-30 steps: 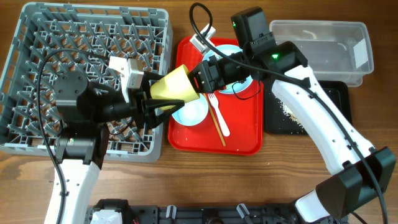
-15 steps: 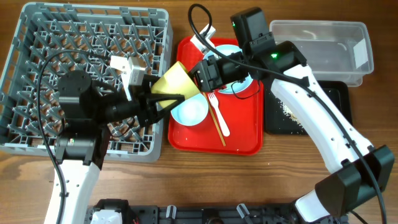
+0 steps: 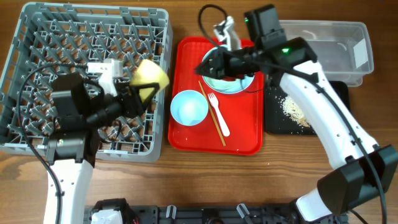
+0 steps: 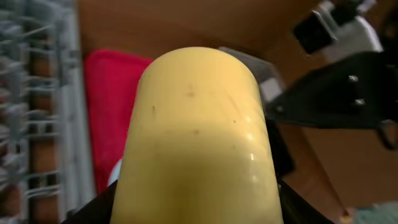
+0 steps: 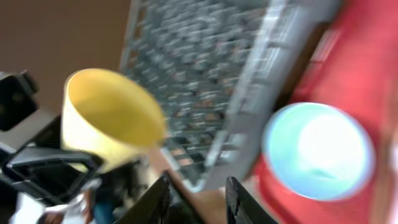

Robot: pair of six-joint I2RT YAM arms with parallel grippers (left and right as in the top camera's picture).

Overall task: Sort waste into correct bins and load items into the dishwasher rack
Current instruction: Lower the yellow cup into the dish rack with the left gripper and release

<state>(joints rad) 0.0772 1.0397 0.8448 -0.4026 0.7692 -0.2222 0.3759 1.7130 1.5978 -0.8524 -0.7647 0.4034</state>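
1. The left pincer [image 3: 138,92] is clamped on the yellow cup [image 3: 151,74] and holds it tilted above the right-hand edge of the dishwasher rack [image 3: 37,37]. In the left wrist view the cup fills the frame, leaving the fingers as dark slivers at the bottom corners.
2. The right pincer [image 3: 208,67] hangs over the red tray [image 3: 242,134] with its jaws apart and nothing between them. In the right wrist view only the fingertips show, cut off at the bottom edge, and everything is motion-blurred.
3. A pale bowl [image 3: 189,107] sits open on the red tray. The second bowl [image 3: 236,82] lies under the right arm and is largely hidden.
4. The white fork [image 3: 219,115] and the chopsticks [image 3: 216,124] lie side by side on the tray. Whether they touch is hard to tell.
5. Food scraps [image 3: 289,107] lie in the black tray [image 3: 339,93], which the right arm partly covers.
6. The clear tub [image 3: 329,53] stands behind the black tray on the tabletop [image 3: 273,180], and its contents are hard to make out.
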